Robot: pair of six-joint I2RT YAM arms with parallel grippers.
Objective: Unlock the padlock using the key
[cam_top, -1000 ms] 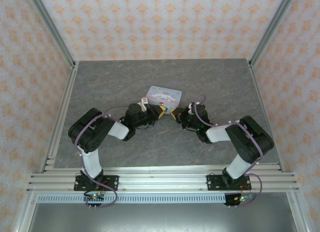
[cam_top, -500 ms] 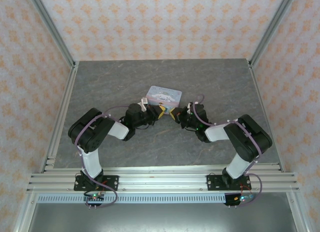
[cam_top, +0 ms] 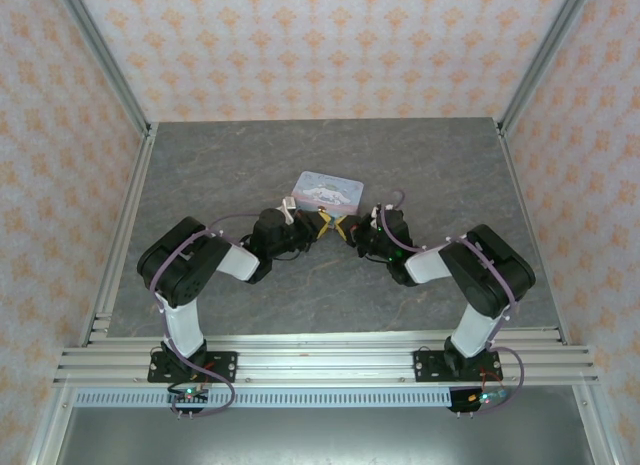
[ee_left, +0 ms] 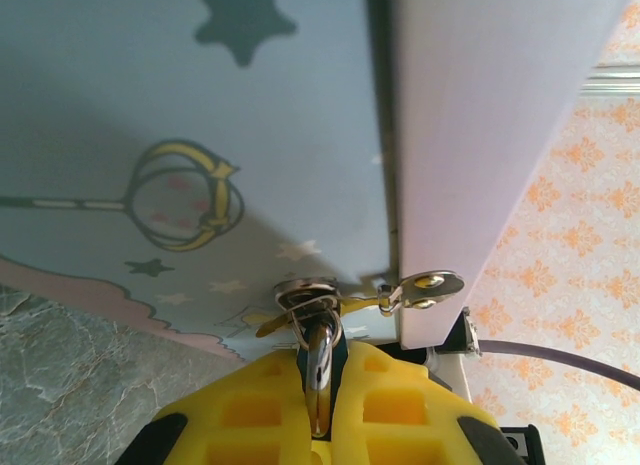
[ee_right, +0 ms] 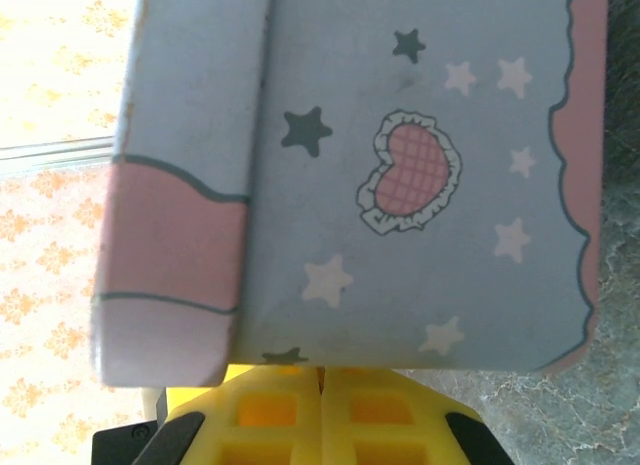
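Note:
The tiny dark blue-teal padlock (ee_left: 321, 339) sits pinched between the yellow fingers of my left gripper (ee_left: 320, 370), which is shut on it. Its silver shackle runs through a metal ring (ee_left: 305, 288) on the side of the pale blue cartoon tin (ee_left: 180, 105). A small gold-coloured piece (ee_left: 268, 325) pokes out beside the ring. My right gripper (ee_right: 322, 385) is shut, its yellow pads pressed together right against the tin (ee_right: 400, 235); no key shows between them. From above, both grippers, left (cam_top: 322, 223) and right (cam_top: 346, 228), meet at the tin's near edge (cam_top: 328, 191).
A silver clasp (ee_left: 428, 285) hangs off the middle of the tin's near edge beside the ring. The tin lies mid-table on the grey stone-patterned surface (cam_top: 250, 155). Aluminium frame rails (cam_top: 120, 235) and patterned walls close in the sides.
The right arm has swung a little left, bringing its gripper closer to the left one at the tin's near edge. The left arm has barely moved.

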